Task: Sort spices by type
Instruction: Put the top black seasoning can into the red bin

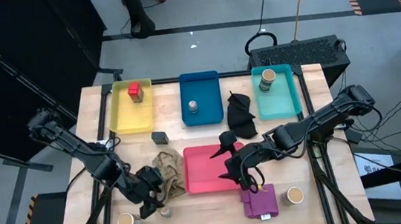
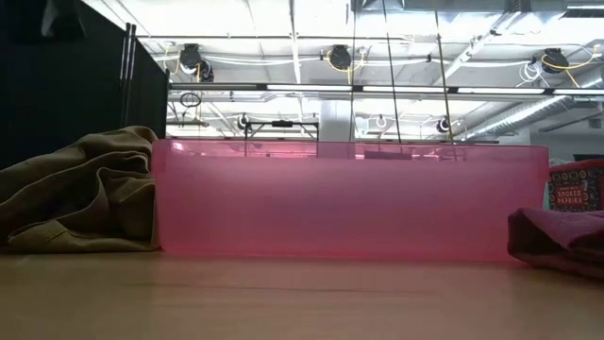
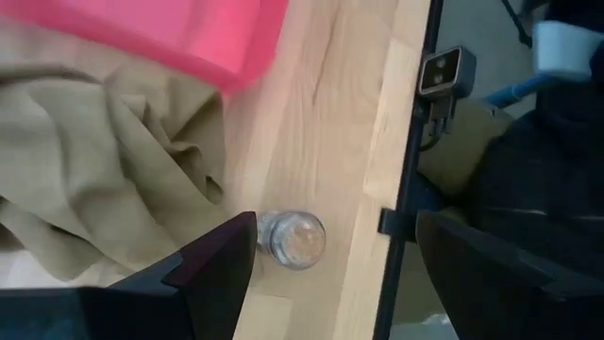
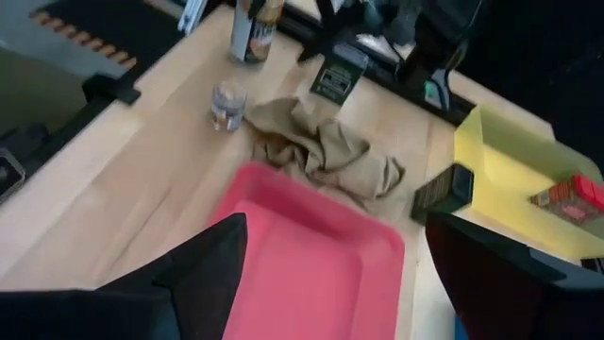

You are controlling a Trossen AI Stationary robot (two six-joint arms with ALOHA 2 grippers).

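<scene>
My left gripper (image 1: 148, 199) (image 3: 335, 236) hovers open at the table's near left, beside the beige cloth (image 1: 168, 173). A tiny silver round tin (image 3: 293, 238) (image 1: 165, 211) stands on the wood between its fingers, close to one finger. My right gripper (image 1: 241, 178) (image 4: 330, 246) is open over the pink tray's (image 1: 211, 182) right end. A red cube (image 1: 255, 188) (image 2: 576, 186) sits behind the purple cloth (image 1: 259, 203). Tan jars stand at the near left (image 1: 126, 222) and near right (image 1: 294, 194). A dark grey tin (image 1: 160, 137) (image 4: 444, 194) lies on the table.
At the far side stand a yellow tray (image 1: 122, 116) with a red cube (image 1: 135, 91), a blue tray (image 1: 209, 89) with a silver tin (image 1: 192, 107), and a teal tray (image 1: 289, 99) with a tan jar (image 1: 267, 80). A black cloth (image 1: 242, 115) lies between them.
</scene>
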